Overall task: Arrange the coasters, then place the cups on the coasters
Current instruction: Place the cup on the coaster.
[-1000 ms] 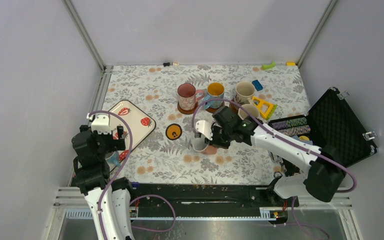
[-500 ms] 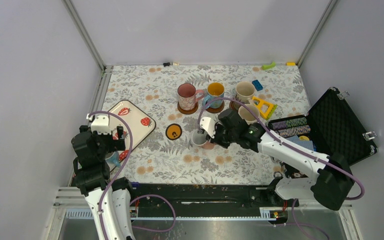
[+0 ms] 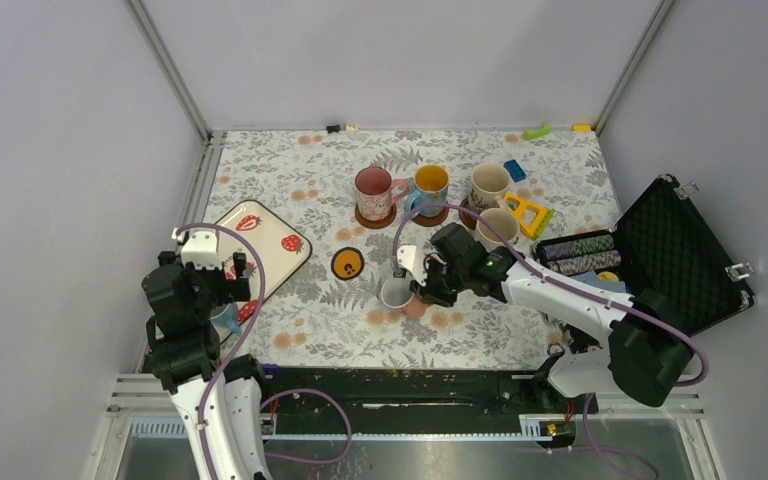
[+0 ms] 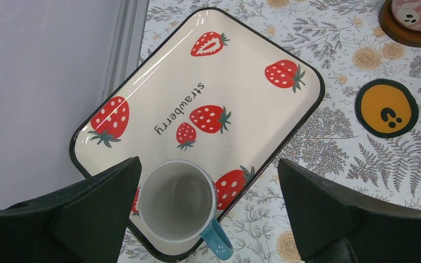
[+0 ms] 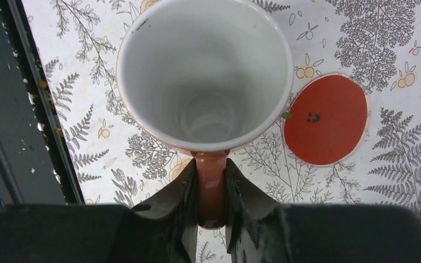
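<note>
My right gripper point(image 5: 211, 186) is shut on the brown handle of a white cup point(image 5: 205, 71), which hangs just beside the red coaster point(image 5: 325, 119). From above, my right gripper hides the red coaster. The orange black-rimmed coaster point(image 3: 347, 263) lies bare. At the back, a pink cup point(image 3: 373, 188) and a blue cup point(image 3: 430, 184) stand on dark coasters, with two cream cups point(image 3: 489, 184) beside them. My left gripper point(image 4: 208, 170) is open above a white cup with a teal handle point(image 4: 176, 200).
The teal-handled cup stands on the near corner of a cream strawberry tray point(image 4: 241, 71) at the left. An open black case point(image 3: 682, 255) with rows of poker chips point(image 3: 580, 255) fills the right. A yellow toy point(image 3: 528, 212) and a blue block point(image 3: 514, 170) lie near the cream cups.
My right arm carried the white cup slightly away, then back toward the near side. The left arm has stayed still.
</note>
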`<state>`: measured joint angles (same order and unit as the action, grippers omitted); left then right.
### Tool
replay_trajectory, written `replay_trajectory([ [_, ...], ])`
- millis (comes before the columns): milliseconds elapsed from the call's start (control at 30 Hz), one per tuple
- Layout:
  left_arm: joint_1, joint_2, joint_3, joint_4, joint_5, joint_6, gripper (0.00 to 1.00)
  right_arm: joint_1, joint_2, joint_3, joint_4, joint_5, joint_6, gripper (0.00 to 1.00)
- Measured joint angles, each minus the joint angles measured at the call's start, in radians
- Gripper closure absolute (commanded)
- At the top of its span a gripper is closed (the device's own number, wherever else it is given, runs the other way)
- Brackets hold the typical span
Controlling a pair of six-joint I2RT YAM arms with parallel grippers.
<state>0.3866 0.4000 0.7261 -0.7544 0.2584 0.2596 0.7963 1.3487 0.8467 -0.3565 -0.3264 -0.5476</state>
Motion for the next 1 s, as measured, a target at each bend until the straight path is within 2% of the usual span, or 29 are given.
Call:
replay_trajectory([
  [133, 0.0, 0.0, 0.0, -0.001, 0.0, 0.002, 0.01, -0.001, 0.0, 0.004, -0.025, 0.001, -0.039, 0.98],
  [333, 0.001, 0.0, 0.0, -0.002, 0.0, 0.003, 0.01, -0.001, 0.003, 0.02, -0.108, 0.027, -0.114, 0.59],
  [367, 0.001, 0.0, 0.0, -0.003, 0.0, 0.003, 0.01, -0.001, 0.006, 0.024, -0.127, 0.03, -0.128, 0.56],
  [467, 0.002, 0.0, 0.0, -0.002, 0.0, 0.003, 0.02, -0.001, 0.019, 0.031, -0.174, 0.03, -0.155, 0.5],
  [633, 0.008, 0.0, 0.0, -0.003, 0.0, 0.003, 0.01, -0.001, 0.026, 0.044, -0.219, 0.013, -0.163, 0.46],
  [767, 0.011, 0.0, 0.0, -0.003, 0.0, 0.003, 0.01, -0.001, 0.04, 0.075, -0.231, -0.001, -0.164, 0.4],
  [833, 0.011, 0.0, 0.0, -0.003, 0.0, 0.003, 0.01, -0.001, 0.055, 0.088, -0.232, -0.002, -0.168, 0.41],
  [900, 0.013, 0.0, 0.0, -0.003, 0.0, 0.003, 0.01, -0.001, 0.071, 0.098, -0.234, 0.0, -0.172, 0.48],
  [933, 0.013, 0.0, 0.0, -0.003, 0.0, 0.003, 0.01, -0.001, 0.08, 0.102, -0.235, 0.001, -0.173, 0.57],
  [1000, 0.013, 0.0, 0.0, -0.003, 0.0, 0.003, 0.01, -0.001, 0.101, 0.109, -0.238, 0.001, -0.177, 0.9],
])
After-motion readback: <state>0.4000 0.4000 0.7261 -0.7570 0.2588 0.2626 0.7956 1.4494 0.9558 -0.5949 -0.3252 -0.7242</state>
